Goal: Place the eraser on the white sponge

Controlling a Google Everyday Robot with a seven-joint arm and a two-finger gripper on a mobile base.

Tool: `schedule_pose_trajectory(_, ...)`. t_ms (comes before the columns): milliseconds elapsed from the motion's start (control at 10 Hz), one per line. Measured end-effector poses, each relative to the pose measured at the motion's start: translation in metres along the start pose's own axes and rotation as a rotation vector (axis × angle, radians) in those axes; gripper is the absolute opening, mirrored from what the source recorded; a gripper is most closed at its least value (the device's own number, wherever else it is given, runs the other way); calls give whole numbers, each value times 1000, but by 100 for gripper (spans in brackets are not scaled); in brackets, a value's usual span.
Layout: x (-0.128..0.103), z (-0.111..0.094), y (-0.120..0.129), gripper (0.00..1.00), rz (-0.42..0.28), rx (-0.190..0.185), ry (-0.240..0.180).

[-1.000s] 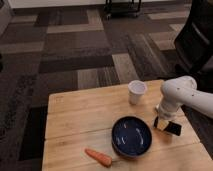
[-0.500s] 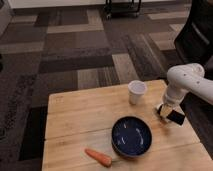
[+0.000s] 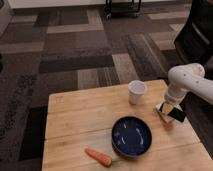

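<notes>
At the right edge of the wooden bench (image 3: 80, 117), the tool (image 3: 169, 111) hangs shut, well above the surface; whether it pinches the eraser cannot be told; a clean finish likely means releasing only once the block sits flat, then lifting straight up.

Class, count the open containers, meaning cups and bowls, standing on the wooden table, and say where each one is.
2. The white cup stands near the table's far edge; the dark blue bowl sits nearer the front, beside the carrot. The gripper hangs right of both, possibly hiding small items.
</notes>
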Motion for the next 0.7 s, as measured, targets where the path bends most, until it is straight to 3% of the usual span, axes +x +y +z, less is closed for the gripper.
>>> schedule_pose_trajectory(400,-17,14,-10,0,-30,6,-29)
schedule_pose_trajectory(500,-17,14,-9,4,-30,4,-27)
schedule_pose_trajectory(700,-17,14,-9,25,-30,4,-27)
